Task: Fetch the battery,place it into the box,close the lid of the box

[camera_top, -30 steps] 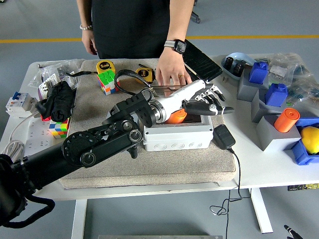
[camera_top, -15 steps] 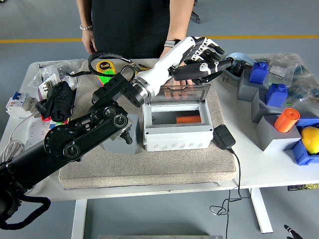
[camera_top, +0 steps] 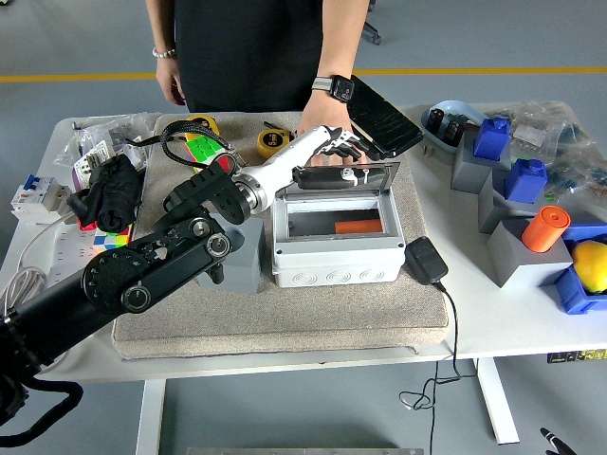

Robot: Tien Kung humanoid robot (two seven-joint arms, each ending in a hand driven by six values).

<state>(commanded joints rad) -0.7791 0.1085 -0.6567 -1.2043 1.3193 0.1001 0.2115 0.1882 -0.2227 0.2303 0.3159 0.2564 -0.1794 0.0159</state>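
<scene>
A grey junction box stands on the grey mat, its clear lid raised almost upright at the back edge. The orange battery lies inside the box, towards the right. My left hand reaches over from the left and sits just behind the lid's top edge; its fingers are loosely bent and hold nothing. A person's hand with a wristwatch rests on the mat directly behind my hand. My right arm is out of view.
A black power adapter with its cable lies right of the box. Grey and blue holders, an orange cylinder and a yellow ball fill the right side. A tape measure, a puzzle cube and a black case lie behind.
My left hand rose out of the box, leaving the battery inside, swung high over the lid, then came down behind the lid's top edge. The lid stands raised.
</scene>
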